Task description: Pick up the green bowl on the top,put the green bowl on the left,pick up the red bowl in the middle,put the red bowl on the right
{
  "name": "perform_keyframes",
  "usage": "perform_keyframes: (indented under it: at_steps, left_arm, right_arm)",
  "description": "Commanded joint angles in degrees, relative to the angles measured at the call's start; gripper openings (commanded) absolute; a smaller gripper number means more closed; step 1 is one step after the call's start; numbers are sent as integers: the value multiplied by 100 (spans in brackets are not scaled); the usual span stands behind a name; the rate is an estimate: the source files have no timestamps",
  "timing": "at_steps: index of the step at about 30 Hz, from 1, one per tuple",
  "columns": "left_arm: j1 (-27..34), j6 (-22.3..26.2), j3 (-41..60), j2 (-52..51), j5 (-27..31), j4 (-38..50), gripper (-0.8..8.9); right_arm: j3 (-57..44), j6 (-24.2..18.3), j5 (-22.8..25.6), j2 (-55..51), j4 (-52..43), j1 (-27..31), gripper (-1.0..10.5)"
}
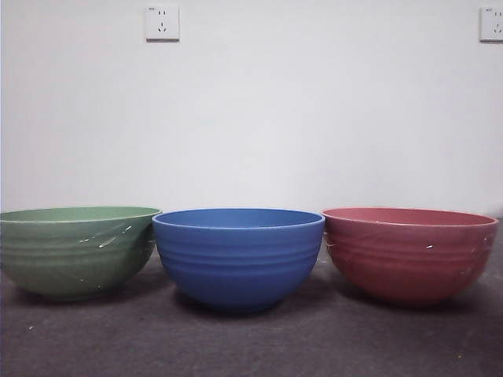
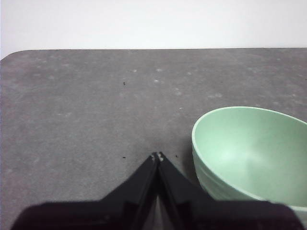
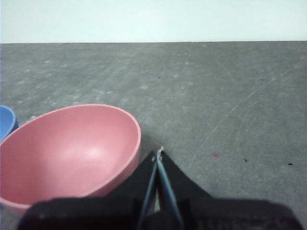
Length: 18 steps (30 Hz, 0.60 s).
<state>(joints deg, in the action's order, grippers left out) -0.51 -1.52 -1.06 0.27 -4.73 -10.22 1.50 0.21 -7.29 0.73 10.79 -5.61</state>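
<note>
The green bowl [image 1: 76, 250] stands upright on the table at the left of the front view, and its pale inside [image 2: 249, 148] shows in the left wrist view. The red bowl [image 1: 409, 253] stands upright at the right, and its inside [image 3: 72, 151] fills much of the right wrist view. My left gripper [image 2: 158, 156] is shut and empty, beside the green bowl and apart from it. My right gripper [image 3: 158, 153] is shut and empty, close beside the red bowl's rim. Neither gripper appears in the front view.
A blue ribbed bowl [image 1: 238, 255] stands between the other two, nearly touching both; its edge [image 3: 6, 120] shows in the right wrist view. The grey table [image 1: 251, 345] runs to a white wall with two sockets [image 1: 162, 23].
</note>
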Motion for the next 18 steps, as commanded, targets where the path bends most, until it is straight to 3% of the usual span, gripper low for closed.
perform_keyframes:
  at_steps: [1, 18]
  left_arm:
    - [20, -17, 90, -7, 2, 13, -3]
    - [20, -17, 90, -7, 2, 13, -3]
  right_arm:
    - [-70, 33, 15, 2, -2, -9, -16]
    - [-70, 33, 15, 2, -2, -9, -16]
